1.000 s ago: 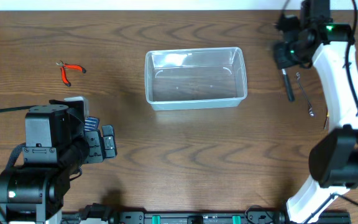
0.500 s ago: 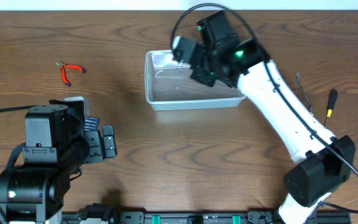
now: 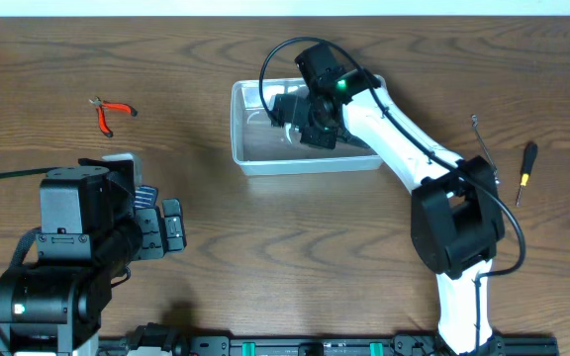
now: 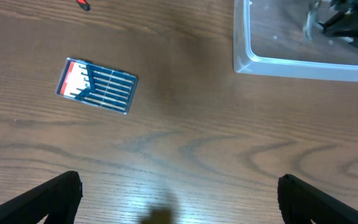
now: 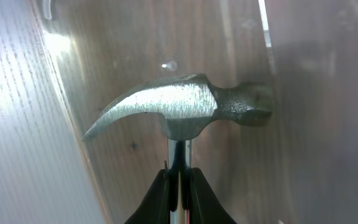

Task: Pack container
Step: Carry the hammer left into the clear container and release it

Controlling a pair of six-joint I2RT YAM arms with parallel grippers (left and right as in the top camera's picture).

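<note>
The container (image 3: 245, 156) is a clear low-walled bin at the middle back of the table. It also shows in the left wrist view (image 4: 291, 65) and the right wrist view (image 5: 73, 134). My right gripper (image 3: 300, 121) reaches into it and is shut on the shaft of a steel claw hammer (image 5: 179, 106). The hammer head hangs just over the bin floor near the left wall. My left gripper (image 4: 179, 202) is open and empty, high over the table at the front left (image 3: 166, 227).
A flat case of bits (image 4: 97, 86) lies on the table left of the bin. Red-handled pliers (image 3: 114, 112) lie at the far left. A black and yellow screwdriver (image 3: 525, 168) and a thin metal tool (image 3: 483, 135) lie at the right.
My right arm has swung from the far right of the table to the bin, carrying the hammer, and has lowered it inside. The left arm has not moved.
</note>
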